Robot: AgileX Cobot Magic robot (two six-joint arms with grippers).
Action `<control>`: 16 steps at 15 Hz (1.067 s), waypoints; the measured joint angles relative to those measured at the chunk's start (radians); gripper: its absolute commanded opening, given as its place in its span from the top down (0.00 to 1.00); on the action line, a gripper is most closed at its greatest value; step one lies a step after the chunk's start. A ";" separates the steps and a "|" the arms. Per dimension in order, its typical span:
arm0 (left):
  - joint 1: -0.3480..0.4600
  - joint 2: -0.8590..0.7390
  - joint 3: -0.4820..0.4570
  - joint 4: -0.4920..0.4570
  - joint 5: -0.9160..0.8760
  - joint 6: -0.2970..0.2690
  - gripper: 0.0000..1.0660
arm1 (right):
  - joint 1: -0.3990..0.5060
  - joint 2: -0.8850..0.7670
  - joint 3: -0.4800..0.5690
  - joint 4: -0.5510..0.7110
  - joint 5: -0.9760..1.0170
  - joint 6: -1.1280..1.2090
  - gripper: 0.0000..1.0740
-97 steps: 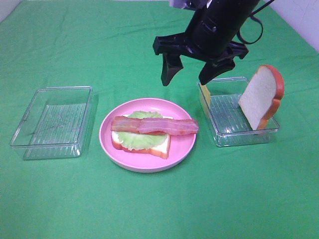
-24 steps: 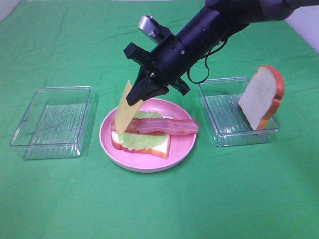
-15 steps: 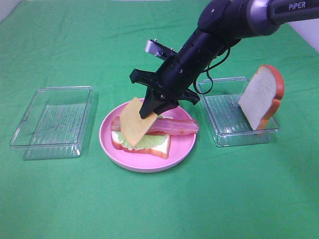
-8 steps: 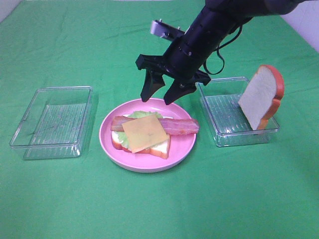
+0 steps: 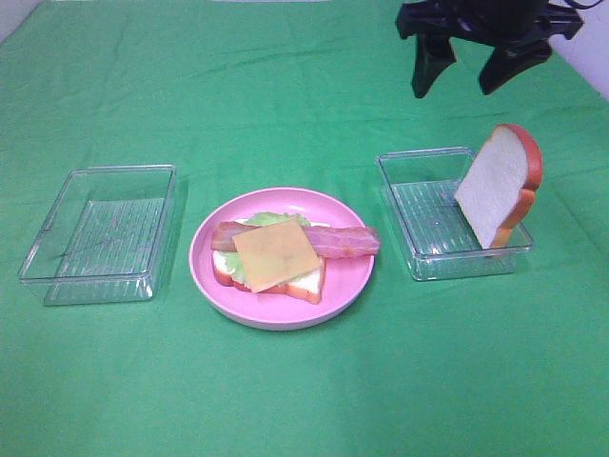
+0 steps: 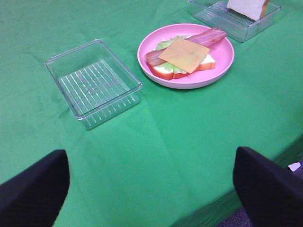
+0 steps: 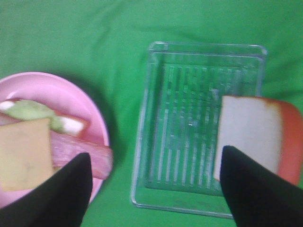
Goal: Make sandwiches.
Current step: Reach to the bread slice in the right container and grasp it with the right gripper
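A round pink plate sits on the green cloth and serves as the landmark. On it lies the open sandwich stack: a white bread slice with orange-brown crust at the bottom, a pale green lettuce leaf over it, a reddish-brown bacon strip running across, and a thin square yellow cheese slice on top, turned at an angle and covering the middle of the bacon.

Just beside the plate on its right stands a clear ribbed plastic tray. 1 second white bread slice with orange-brown crust stands tilted in that tray, leaning against the wall farthest from the plate. On the plate's left, a little apart, sits another clear ribbed plastic tray.

The black right gripper hangs high above the cloth, beyond the right tray and well apart from the plate, its 2 fingers spread wide with nothing between them. The black left gripper is well back from the plate on its near side, fingers spread wide and holding nothing.
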 measured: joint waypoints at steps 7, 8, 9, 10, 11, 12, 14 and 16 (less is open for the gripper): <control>0.000 0.000 0.000 0.000 0.000 0.000 0.17 | -0.177 0.059 0.000 -0.021 0.090 0.000 0.31; 0.000 0.000 0.000 0.000 0.000 0.000 0.17 | -0.191 0.087 0.000 0.001 0.097 -0.021 0.31; 0.000 0.000 0.000 0.000 0.000 0.000 0.17 | -0.193 0.116 0.000 0.017 0.098 -0.032 0.31; 0.000 0.000 0.000 0.000 0.000 0.000 0.17 | -0.193 0.153 0.000 0.022 0.096 -0.039 0.31; 0.000 0.000 0.000 0.000 0.000 0.000 0.17 | -0.193 0.178 0.000 0.023 0.095 -0.042 0.32; 0.000 0.000 0.000 0.000 0.000 0.000 0.17 | -0.193 0.178 0.000 0.023 0.095 -0.042 0.32; 0.000 0.000 0.000 0.000 0.000 0.000 0.17 | -0.193 0.214 0.000 0.022 0.094 -0.044 0.60; 0.000 0.000 0.000 0.000 0.000 0.000 0.17 | -0.193 0.213 0.000 0.022 0.094 -0.044 0.97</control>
